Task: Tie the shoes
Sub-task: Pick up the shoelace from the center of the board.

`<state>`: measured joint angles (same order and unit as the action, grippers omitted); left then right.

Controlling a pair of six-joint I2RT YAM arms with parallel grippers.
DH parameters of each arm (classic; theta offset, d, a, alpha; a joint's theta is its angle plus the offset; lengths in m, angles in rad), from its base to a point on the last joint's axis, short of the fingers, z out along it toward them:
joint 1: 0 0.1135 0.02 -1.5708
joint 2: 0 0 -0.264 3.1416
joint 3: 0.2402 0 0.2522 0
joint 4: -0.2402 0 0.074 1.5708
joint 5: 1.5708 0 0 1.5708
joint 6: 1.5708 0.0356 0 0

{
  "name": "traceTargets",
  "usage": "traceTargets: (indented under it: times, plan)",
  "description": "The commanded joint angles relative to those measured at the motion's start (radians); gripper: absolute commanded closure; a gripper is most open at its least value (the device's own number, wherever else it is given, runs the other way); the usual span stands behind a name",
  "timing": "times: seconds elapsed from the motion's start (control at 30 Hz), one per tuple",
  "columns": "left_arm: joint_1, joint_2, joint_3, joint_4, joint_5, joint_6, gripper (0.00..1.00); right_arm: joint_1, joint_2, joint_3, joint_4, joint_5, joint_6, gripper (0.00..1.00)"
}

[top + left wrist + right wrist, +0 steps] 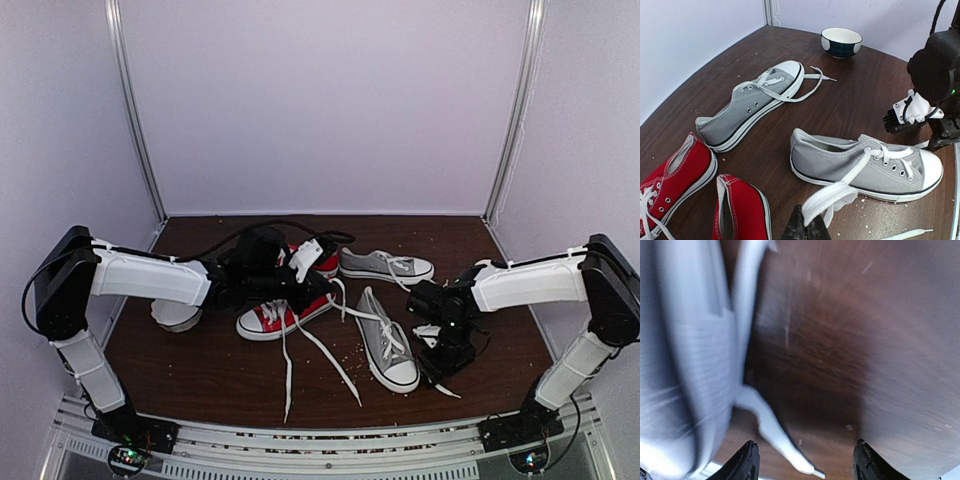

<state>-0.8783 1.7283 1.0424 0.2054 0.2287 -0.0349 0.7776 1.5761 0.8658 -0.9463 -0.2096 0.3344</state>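
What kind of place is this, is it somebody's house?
More likely a robot lab booth: plain pale walls box in a brown table, a left arm and right arm stand at its near edge, and grey shoes and red sneakers lie out.

- two grey shoes [875, 167] with white toe caps;
- two red shoes [670, 185] with white soles;
- one bowl [841, 41], dark outside and white inside;
- two black-and-white arms [150, 275];
- one brown surface [855, 105]
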Motion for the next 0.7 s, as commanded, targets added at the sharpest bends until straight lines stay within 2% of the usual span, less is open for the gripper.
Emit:
traceTargets:
  times: [0.0,0.1,0.2,0.3,0.5,0.67]
  plan:
    - [0.004,0.017,0.031,-0.002,0.015,0.01,1.0,0.022,0.072,-0.056,0.092,-0.016,0.038,0.39]
    - [0.004,0.016,0.032,-0.004,0.015,0.009,1.0,0.022,0.113,-0.065,0.109,0.022,0.057,0.55]
    - [0.004,0.015,0.033,-0.009,0.014,0.008,1.0,0.02,0.099,-0.064,0.123,0.06,0.089,0.82]
    - [0.004,0.013,0.032,-0.01,0.011,0.009,1.0,-0.001,0.046,-0.059,0.124,0.111,0.112,1.0]
    - [0.004,0.009,0.037,-0.024,0.004,0.008,1.0,-0.083,-0.089,-0.03,0.112,0.249,0.126,1.0]
    - [0.003,0.023,0.045,-0.036,-0.011,-0.01,1.0,-0.127,-0.191,0.006,0.126,0.303,0.118,1.0]
